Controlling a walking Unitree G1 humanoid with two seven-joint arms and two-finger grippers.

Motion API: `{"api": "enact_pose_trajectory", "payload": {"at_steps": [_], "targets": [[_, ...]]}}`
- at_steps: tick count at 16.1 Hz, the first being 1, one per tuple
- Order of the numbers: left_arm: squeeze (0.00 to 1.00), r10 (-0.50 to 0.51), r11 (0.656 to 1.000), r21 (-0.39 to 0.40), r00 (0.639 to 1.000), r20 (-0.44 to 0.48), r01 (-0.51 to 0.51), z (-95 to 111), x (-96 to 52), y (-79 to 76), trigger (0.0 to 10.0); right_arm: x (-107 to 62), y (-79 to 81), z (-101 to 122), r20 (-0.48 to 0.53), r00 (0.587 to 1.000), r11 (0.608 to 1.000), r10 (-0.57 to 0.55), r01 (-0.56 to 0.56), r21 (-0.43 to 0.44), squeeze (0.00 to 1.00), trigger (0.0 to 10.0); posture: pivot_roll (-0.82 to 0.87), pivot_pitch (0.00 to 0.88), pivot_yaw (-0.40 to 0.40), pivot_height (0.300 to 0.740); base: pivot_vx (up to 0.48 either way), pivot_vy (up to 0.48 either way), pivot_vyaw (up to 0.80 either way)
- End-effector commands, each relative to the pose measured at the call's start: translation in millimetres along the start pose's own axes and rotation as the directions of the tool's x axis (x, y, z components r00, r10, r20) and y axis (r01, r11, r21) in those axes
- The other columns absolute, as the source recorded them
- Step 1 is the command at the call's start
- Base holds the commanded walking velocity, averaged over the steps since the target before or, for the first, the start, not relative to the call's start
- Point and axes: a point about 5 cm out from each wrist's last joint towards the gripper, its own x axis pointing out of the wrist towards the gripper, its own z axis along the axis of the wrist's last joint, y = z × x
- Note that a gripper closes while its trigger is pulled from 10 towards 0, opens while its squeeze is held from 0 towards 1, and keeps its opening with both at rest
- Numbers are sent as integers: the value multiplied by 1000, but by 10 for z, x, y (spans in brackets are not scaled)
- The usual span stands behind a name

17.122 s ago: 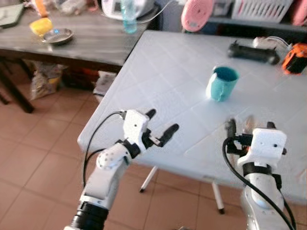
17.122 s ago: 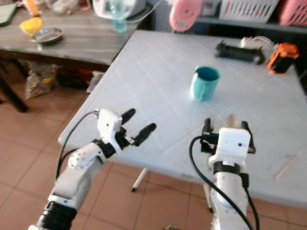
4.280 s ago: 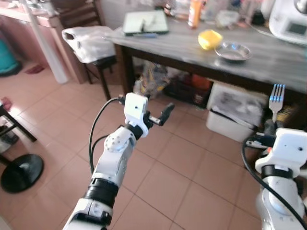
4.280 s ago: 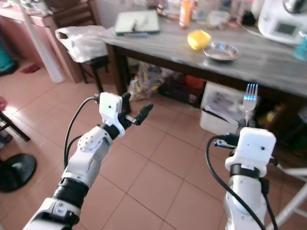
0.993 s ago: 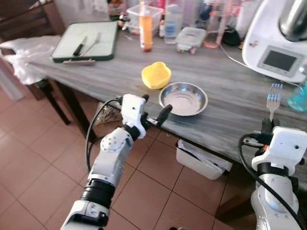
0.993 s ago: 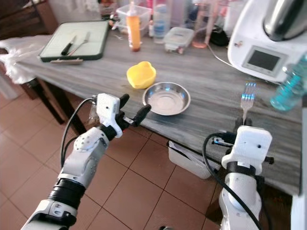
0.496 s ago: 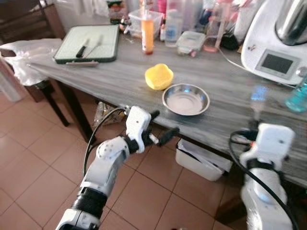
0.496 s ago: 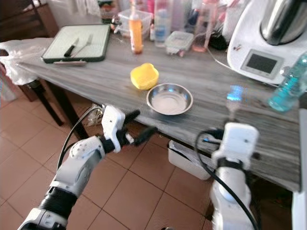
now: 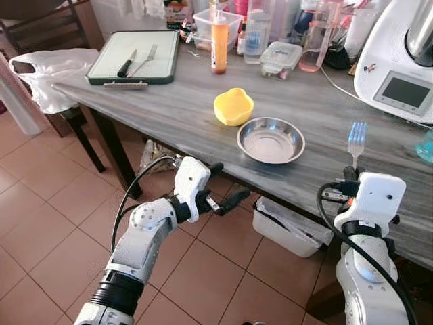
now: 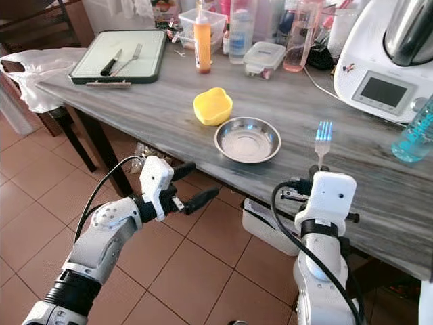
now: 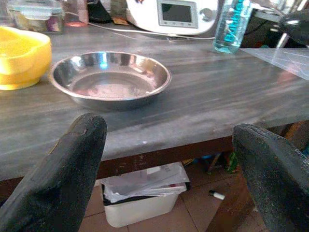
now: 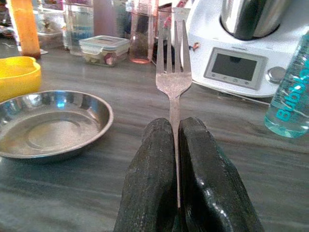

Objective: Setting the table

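- Since half a second ago the blur has cleared and the left gripper (image 9: pixel 225 183) sits slightly lower, below the edge of the grey table (image 9: pixel 169 115).
- Its fingers are spread wide, holding nothing – they point toward 2 o'clock, at the steel bowl (image 9: pixel 270 140).
- The right gripper (image 12: pixel 175 145) is clamped on the handle of a fork (image 10: pixel 323 141), tines up – the lower handle is hidden between the fingers.
- The fork stands at 3 o'clock of the bowl, near the table's front edge.
- A yellow bowl (image 10: pixel 212 105) sits just beside the steel one at 10 o'clock.
- The white appliance (image 10: pixel 392 61) at 1 o'clock is cut off by the frame.
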Motion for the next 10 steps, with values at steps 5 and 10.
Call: {"api": "enact_pose_trajectory", "payload": {"at_steps": [5,10], "targets": [[0,25,999,-21,999,23,-24,49,46,24,10000,-2,-43,-7,-2,1000,1000,-26,26,6,0,10000,-3,99,-5,740,0,0,-104],[0,41,999,-15,999,29,-41,49,47,41,10000,-20,-57,-2,2,1000,1000,-30,30,6,0,10000,-5,104,-2,740,0,233,-649]]}}
